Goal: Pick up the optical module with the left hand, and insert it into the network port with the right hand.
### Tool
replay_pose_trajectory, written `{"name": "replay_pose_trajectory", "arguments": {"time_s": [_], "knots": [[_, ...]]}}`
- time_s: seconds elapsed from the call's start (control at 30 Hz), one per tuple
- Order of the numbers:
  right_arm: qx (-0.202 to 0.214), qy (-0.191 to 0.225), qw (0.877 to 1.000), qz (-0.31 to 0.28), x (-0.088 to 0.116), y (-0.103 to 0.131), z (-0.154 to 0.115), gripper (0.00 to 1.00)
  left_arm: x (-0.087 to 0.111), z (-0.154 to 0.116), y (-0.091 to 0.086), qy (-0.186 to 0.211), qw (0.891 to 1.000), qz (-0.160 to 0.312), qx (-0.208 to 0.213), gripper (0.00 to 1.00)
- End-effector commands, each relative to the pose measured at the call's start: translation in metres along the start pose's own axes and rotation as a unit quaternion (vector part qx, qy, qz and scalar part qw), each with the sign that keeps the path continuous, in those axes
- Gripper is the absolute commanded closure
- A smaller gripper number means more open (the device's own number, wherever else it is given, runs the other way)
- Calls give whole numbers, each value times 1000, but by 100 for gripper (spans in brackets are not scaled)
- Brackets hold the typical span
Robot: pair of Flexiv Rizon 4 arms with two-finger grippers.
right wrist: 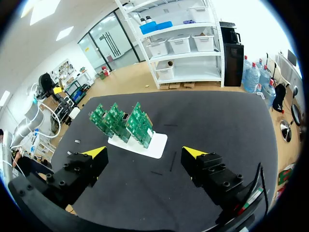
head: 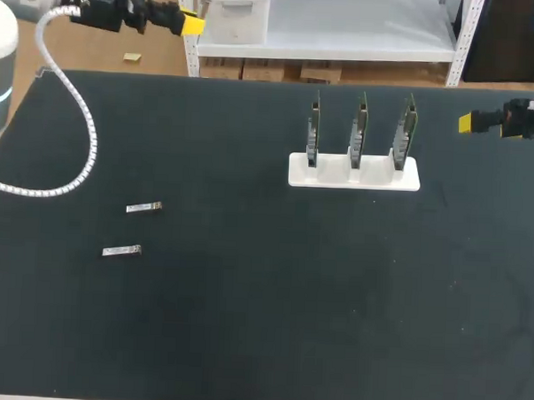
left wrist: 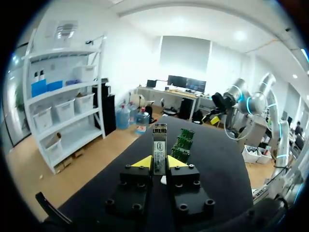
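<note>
My left gripper (head: 191,24) is held high beyond the table's far left corner, shut on a silver optical module (left wrist: 159,143) that sticks out upright between its yellow tips (left wrist: 159,162). Two more silver modules (head: 143,208) (head: 122,250) lie flat on the left part of the black table. Three upright green network boards (head: 358,130) stand in a white holder (head: 354,173) right of the middle; from the right wrist they show as boards (right wrist: 120,121) ahead of the fingers. My right gripper (head: 466,123) hovers at the right edge, open and empty, its fingers (right wrist: 145,154) wide apart.
A white ribbed cable (head: 78,121) from my left arm loops over the table's far left part. The black table mat (head: 289,298) runs wide in front of the holder.
</note>
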State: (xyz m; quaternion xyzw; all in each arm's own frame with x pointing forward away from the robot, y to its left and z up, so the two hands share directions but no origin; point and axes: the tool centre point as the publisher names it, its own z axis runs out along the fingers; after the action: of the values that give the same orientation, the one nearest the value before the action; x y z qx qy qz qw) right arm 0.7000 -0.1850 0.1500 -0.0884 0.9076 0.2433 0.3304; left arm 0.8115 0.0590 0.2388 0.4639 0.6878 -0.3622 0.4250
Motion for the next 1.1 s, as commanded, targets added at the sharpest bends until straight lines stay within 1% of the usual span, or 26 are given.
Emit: {"name": "replay_pose_trajectory", "arguments": {"time_s": [0.03,0.13,0.4,0.67,0.8,0.87,1.1], "knots": [[0,0,1000,0,0,0,0,0,-2,17,3,-93,993,35,66,100],[0,0,1000,0,0,0,0,0,-5,27,-4,-91,991,47,82,100],[0,0,1000,0,0,0,0,0,-15,54,-22,-100,986,50,125,100],[0,0,1000,0,0,0,0,0,-19,84,-47,-101,979,61,165,100],[0,0,1000,0,0,0,0,0,-17,98,-59,-99,979,73,165,100],[0,0,1000,0,0,0,0,0,-17,103,-62,-101,978,71,168,100],[0,0,1000,0,0,0,0,0,-15,122,-69,-105,978,73,167,100]]}}
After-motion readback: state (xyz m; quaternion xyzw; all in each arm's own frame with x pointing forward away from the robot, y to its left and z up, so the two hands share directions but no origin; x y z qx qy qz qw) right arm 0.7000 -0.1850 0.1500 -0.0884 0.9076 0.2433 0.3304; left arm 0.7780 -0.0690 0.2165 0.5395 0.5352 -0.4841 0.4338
